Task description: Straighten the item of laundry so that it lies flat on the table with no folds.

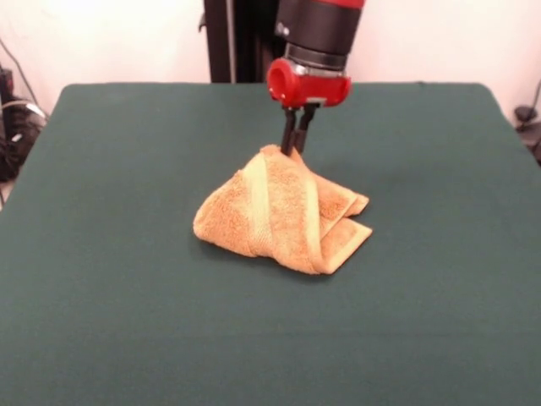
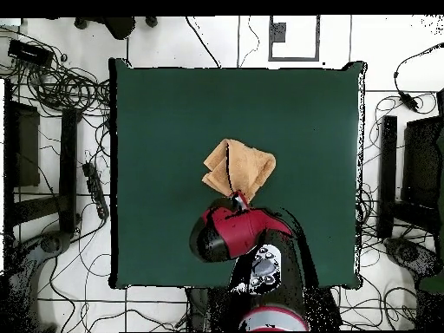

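Observation:
The orange-tan terry towel sits crumpled near the middle of the dark green table, pulled up into a peak at its far side, with a paler band running down its front. It also shows in the overhead view. My gripper comes down from above and is shut on the towel's raised peak, holding that part above the table while the towel's lower folds rest on the cloth. In the overhead view the gripper meets the towel's far edge, and the red arm covers the table behind it.
The green table reaches well beyond the towel on every side. Cables and dark stands lie on the floor off both long sides of the table. The robot's black pedestal stands at the table's far edge.

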Controlling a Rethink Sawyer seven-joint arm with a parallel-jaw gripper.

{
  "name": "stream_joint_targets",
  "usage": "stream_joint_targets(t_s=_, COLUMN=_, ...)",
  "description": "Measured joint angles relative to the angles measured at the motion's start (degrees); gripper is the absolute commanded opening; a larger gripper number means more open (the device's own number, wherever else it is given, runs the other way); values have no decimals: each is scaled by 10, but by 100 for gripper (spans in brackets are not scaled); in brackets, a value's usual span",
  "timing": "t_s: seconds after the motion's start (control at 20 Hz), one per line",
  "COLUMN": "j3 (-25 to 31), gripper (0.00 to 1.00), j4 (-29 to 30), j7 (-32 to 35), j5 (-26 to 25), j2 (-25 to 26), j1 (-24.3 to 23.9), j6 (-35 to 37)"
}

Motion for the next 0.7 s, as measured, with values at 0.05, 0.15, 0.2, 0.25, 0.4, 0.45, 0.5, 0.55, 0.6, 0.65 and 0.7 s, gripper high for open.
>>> stream_joint_targets(t_s=0.05, j3=0, gripper=0, j4=1, j7=0, j5=0, j2=-4, j1=-1, j6=1)
stream_joint_targets(t_s=0.15, j3=1, gripper=0, j4=1, j7=0, j5=0, j2=-14, j1=-2, j6=3)
stream_joint_targets(t_s=0.2, j3=1, gripper=0, j4=1, j7=0, j5=0, j2=-18, j1=-2, j6=4)
stream_joint_targets(t_s=0.25, j3=4, gripper=0, j4=1, j7=0, j5=0, j2=-25, j1=-2, j6=4)
stream_joint_targets(t_s=0.4, j3=13, gripper=0, j4=2, j7=0, j5=0, j2=-33, j1=-4, j6=5)
stream_joint_targets(t_s=0.45, j3=16, gripper=0, j4=2, j7=0, j5=0, j2=-37, j1=-5, j6=5)
stream_joint_targets(t_s=0.5, j3=19, gripper=0, j4=2, j7=0, j5=0, j2=-39, j1=-6, j6=7)
stream_joint_targets(t_s=0.55, j3=22, gripper=0, j4=3, j7=0, j5=0, j2=-42, j1=-8, j6=9)
stream_joint_targets(t_s=0.6, j3=25, gripper=0, j4=4, j7=0, j5=0, j2=-46, j1=-10, j6=11)
stream_joint_targets(t_s=0.65, j3=29, gripper=0, j4=6, j7=0, j5=0, j2=-50, j1=-14, j6=15)
stream_joint_targets(t_s=0.7, j3=33, gripper=0, j4=7, j7=0, j5=0, j2=-55, j1=-18, j6=19)
